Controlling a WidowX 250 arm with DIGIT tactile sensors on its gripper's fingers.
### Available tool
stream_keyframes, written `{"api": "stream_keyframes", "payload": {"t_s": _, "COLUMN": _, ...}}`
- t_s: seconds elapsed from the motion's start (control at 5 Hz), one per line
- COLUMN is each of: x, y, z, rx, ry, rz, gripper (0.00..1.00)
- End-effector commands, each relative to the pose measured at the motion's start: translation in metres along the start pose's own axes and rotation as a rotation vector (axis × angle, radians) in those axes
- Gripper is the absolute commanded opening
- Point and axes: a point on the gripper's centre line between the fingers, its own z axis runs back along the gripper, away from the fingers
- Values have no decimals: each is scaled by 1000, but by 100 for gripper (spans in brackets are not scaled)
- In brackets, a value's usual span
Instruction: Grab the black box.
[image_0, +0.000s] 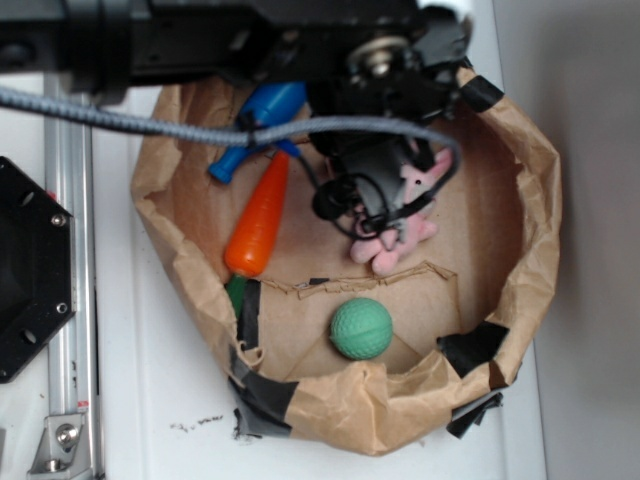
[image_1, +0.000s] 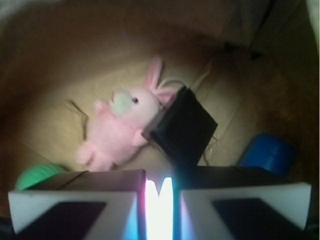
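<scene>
The black box (image_1: 182, 127) lies tilted on the brown cardboard floor of the paper-walled bin (image_0: 535, 215). One corner of the box touches the pink bunny (image_1: 120, 127), right by its head and ear. In the wrist view the box sits just above the claw (image_1: 159, 197). The claw's two white fingers (image_1: 75, 205) are close together, with only a thin bright gap between them. Nothing is seen between them, and they do not have hold of the box.

In the exterior view the black arm hangs over the bin and hides the box. The bunny peeks out from under the arm. Beside it, to the left, lies an orange carrot (image_0: 262, 215), and above that a blue toy (image_0: 255, 125). A green ball (image_0: 361, 328) sits near the front of the bin, well apart from the bunny. Black tape (image_0: 475, 345) patches the bin's paper rim. The bin stands on a white table (image_0: 150, 400). A flat black plate (image_0: 30, 270) lies at the left edge.
</scene>
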Motion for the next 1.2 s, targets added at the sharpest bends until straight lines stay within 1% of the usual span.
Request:
{"api": "stream_keyframes", "payload": {"t_s": 0.0, "x": -1, "y": -9, "z": 17, "rx": -11, "ry": -29, "rz": -60, "gripper": 0}}
{"api": "stream_keyframes", "payload": {"t_s": 0.2, "x": -2, "y": 3, "z": 7, "rx": 23, "ry": -81, "rz": -137, "gripper": 100}}
{"api": "stream_keyframes", "payload": {"t_s": 0.4, "x": 4, "y": 27, "z": -33, "rx": 106, "ry": -139, "rz": -311, "gripper": 100}}
{"api": "stream_keyframes", "payload": {"t_s": 0.6, "x": 13, "y": 38, "z": -42, "rx": 123, "ry": -170, "rz": -370, "gripper": 100}}
{"api": "stream_keyframes", "payload": {"t_s": 0.8, "x": 16, "y": 45, "z": -47, "rx": 123, "ry": -174, "rz": -452, "gripper": 100}}
{"api": "stream_keyframes", "payload": {"t_s": 1.0, "x": 22, "y": 58, "z": -51, "rx": 116, "ry": -178, "rz": -481, "gripper": 100}}
